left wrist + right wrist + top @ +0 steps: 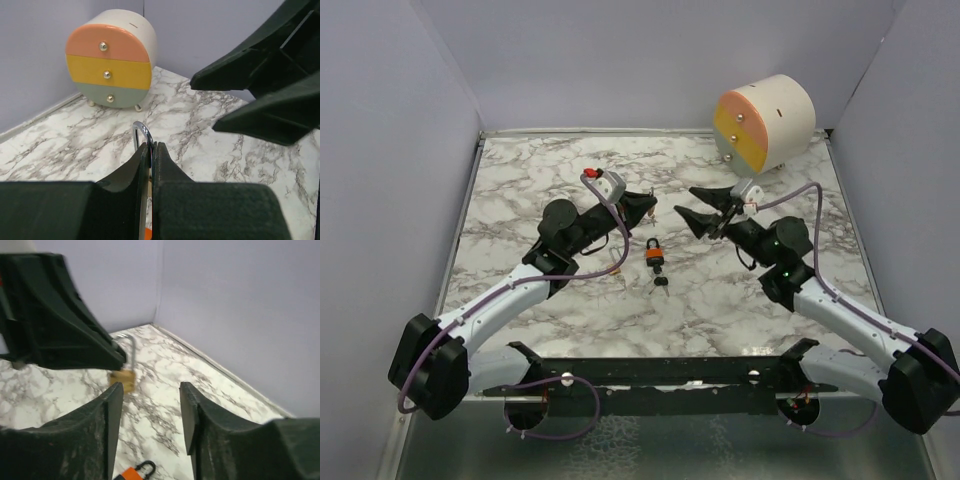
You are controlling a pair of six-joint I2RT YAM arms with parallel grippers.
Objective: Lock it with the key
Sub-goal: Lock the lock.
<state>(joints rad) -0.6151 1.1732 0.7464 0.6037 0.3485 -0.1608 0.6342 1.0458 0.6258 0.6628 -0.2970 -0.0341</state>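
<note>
**Left fingers pinch the padlock; right fingers parted and empty**

Seen from the left wrist, the left fingers are pressed together on the padlock's silver shackle, which rises out between their tips. From the right wrist, the padlock sits at the very tip of the left fingers, shackle up and brass body hanging below. It is blurred, and whether the shackle is latched cannot be told.

The right fingers stand parted with nothing between them; the marbled desk and an orange piece with a black loop show through the gap. In the top view the two pairs face each other over the middle of the desk, with their tips near but not touching.

On the desk, below and between the two pairs, lies the orange piece with the black loop at its far end. A small dark bit lies just beside it on the near side. Whether either is the key cannot be told at this size.

A round drawer box stands at the far right corner, well apart from both arms. Its pink, yellow and grey-green fronts face the left wrist camera.
</note>
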